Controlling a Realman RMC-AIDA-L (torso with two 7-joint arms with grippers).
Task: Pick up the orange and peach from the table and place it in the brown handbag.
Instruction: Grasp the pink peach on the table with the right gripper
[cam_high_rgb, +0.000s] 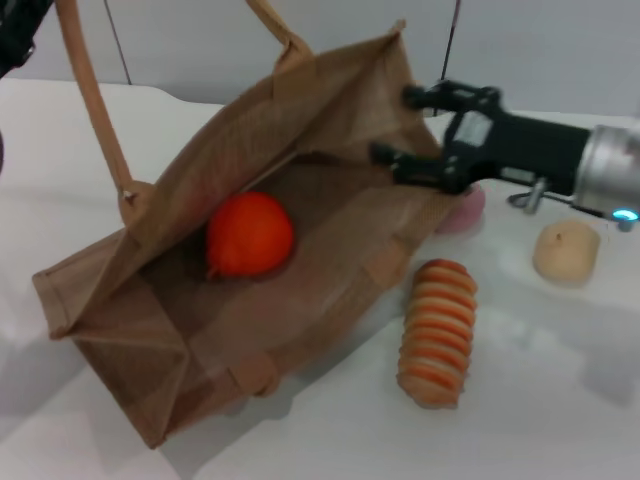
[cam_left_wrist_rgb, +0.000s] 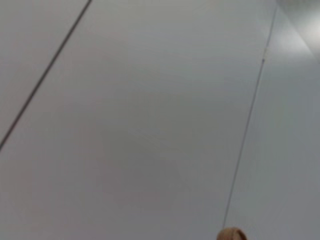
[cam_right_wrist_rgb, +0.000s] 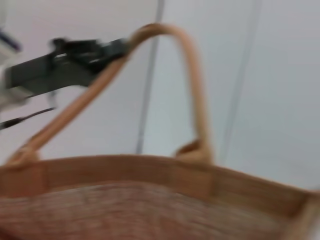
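The orange (cam_high_rgb: 249, 234) is seen inside the brown handbag (cam_high_rgb: 330, 215). The right gripper (cam_high_rgb: 408, 126) is spread open over the bag's far corner, holding nothing. The peach (cam_high_rgb: 461, 211), probably, lies just beside that corner.

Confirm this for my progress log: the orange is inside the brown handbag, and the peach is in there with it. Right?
Half right. The head view shows the orange inside the brown handbag, but the peach is not in there: it sits on the table outside the bag's right edge, partly hidden behind the open right end effector at the rim.
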